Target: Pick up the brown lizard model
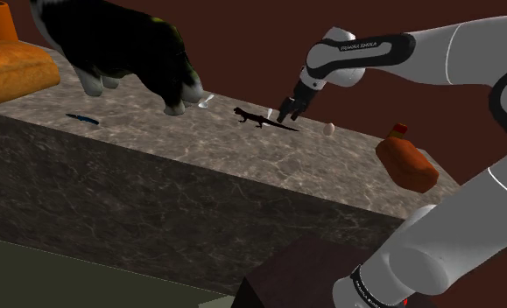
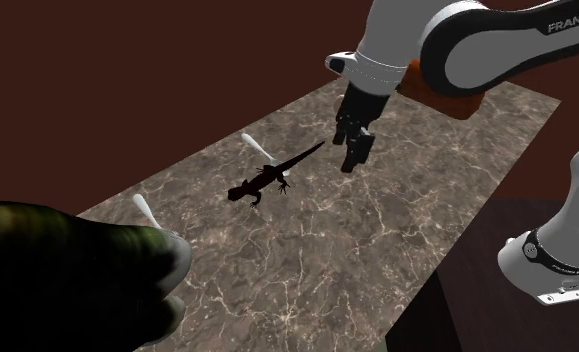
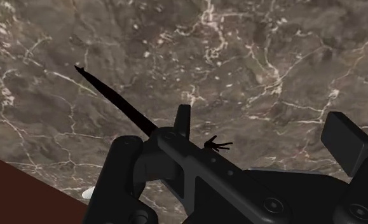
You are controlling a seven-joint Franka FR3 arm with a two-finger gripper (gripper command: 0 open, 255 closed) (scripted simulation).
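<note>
Shoulder view: the brown lizard model (image 1: 260, 120) is seen lying flat on the marbled counter (image 1: 155, 144), its head turned toward 10 o'clock and its thin tail trailing toward 4 o'clock. The black gripper (image 1: 287, 113) is set at the lizard's 2 o'clock, low over the tail; whether contact is made cannot be told from this angle. The surroundings are supplied by this view. A furry black-and-white animal figure (image 1: 129, 44) stands at the lizard's 10 o'clock, and a blue pen (image 1: 83, 118) lies at 9 o'clock. A small pale egg-shaped thing (image 1: 330, 129) lies at 3 o'clock and an orange bottle (image 1: 406, 162) at 4 o'clock. In the second exterior view the lizard is turned the other way, head toward 8 o'clock and tail toward 2 o'clock, with the gripper placed just past the tail's tip. A white stick (image 2: 260, 148) is seen at the lizard's 12 o'clock. The finger spacing is settled by the wrist view: the fingers (image 3: 182, 121) are held well apart and nothing is clasped. The tail is seen running out from beneath the hand, and one splayed foot lies between the fingers.
</note>
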